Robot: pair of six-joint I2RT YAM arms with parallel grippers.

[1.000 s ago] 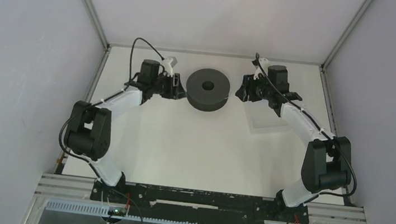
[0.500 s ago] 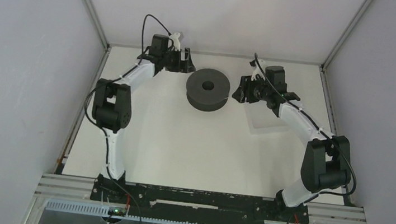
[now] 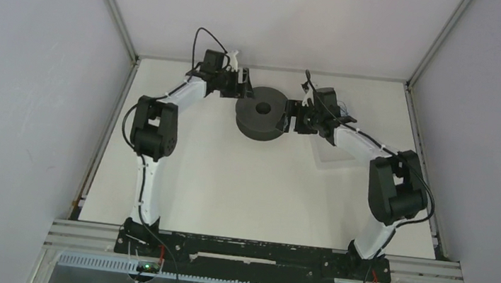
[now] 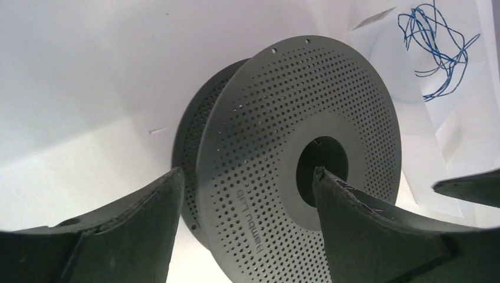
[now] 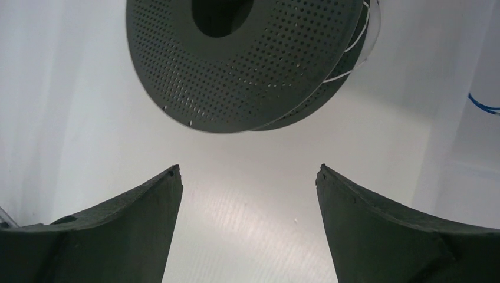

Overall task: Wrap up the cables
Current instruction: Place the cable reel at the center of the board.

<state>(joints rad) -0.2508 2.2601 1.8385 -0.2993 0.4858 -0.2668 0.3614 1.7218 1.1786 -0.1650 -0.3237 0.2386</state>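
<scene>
Both arms have swung in toward the black spool [image 3: 263,112] since a second ago: the left claw [image 3: 240,83] has come round from the spool's left side to its far-left edge, and the right claw [image 3: 293,114] has closed up on its right rim. Each claw has also gone from partly closed to spread wide.

From the left wrist, the left claw [image 4: 247,177] stands spread and empty, with the perforated flange of the spool [image 4: 295,165] just ahead of its tips. I cannot tell if a finger touches it. Further ahead and to its right lies a tangle of blue wire [image 4: 439,53] in a clear plastic tray (not the task's cord).

The right claw [image 5: 248,171] is likewise spread, pinching nothing, with bare bench [image 5: 247,236] between its fingers and the spool [image 5: 236,59] ahead of them, apart. The cables [image 5: 370,35] show only as thin whitish strands between the flanges on the far right of the spool; no loose end is in view.

This looks like a re-grip between winding turns. Next, one claw should steady the spool by its rim while the other finds and pinches the free cord, a fine, low grasp.
</scene>
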